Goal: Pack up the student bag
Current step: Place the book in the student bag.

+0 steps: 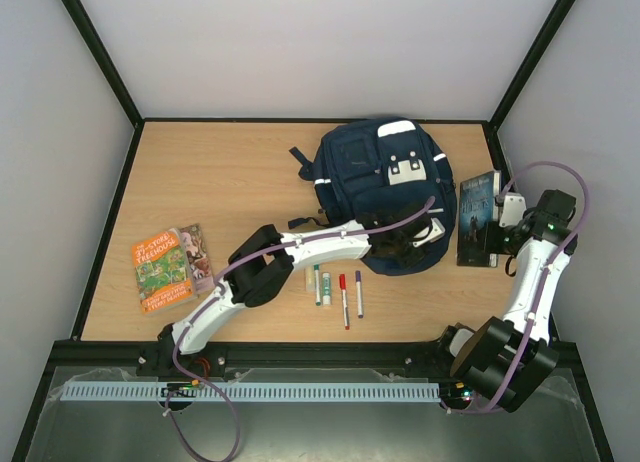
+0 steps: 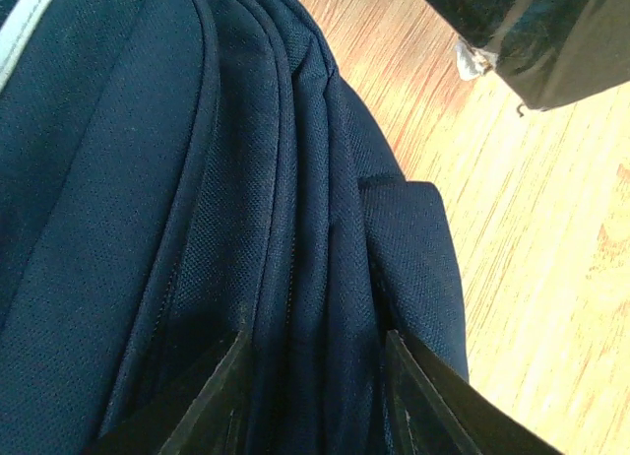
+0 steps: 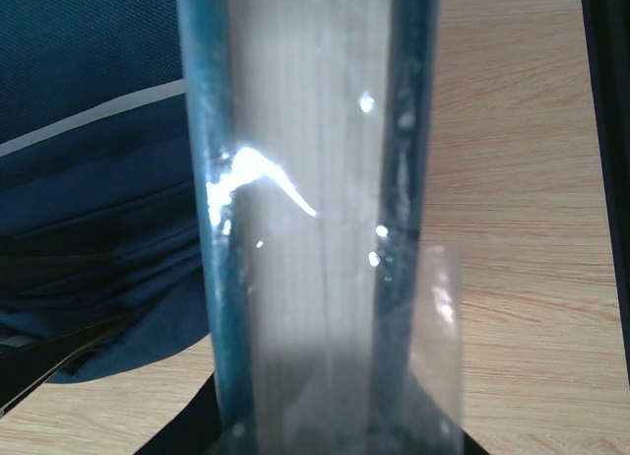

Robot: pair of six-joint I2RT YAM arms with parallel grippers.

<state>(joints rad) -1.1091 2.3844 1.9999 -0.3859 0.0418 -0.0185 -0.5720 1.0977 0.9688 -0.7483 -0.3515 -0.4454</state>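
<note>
The navy student bag [image 1: 370,177] lies at the back centre of the table. My left gripper [image 1: 424,235] is at the bag's near right edge. In the left wrist view its jaws [image 2: 315,345] pinch a bunched fold of the bag's fabric [image 2: 148,179]. My right gripper [image 1: 503,220] is shut on a dark book [image 1: 478,218] and holds it just right of the bag. In the right wrist view the book [image 3: 305,179] stands edge-on between the fingers [image 3: 325,430], pages showing, with the bag [image 3: 89,100] to its left. The book's corner shows in the left wrist view [image 2: 551,32].
Two colourful books [image 1: 162,270] lie at the left. A green pen [image 1: 318,284], a glue stick [image 1: 326,282], a red marker [image 1: 343,300] and a purple marker [image 1: 359,293] lie in front of the bag. Black frame rails and grey walls bound the table.
</note>
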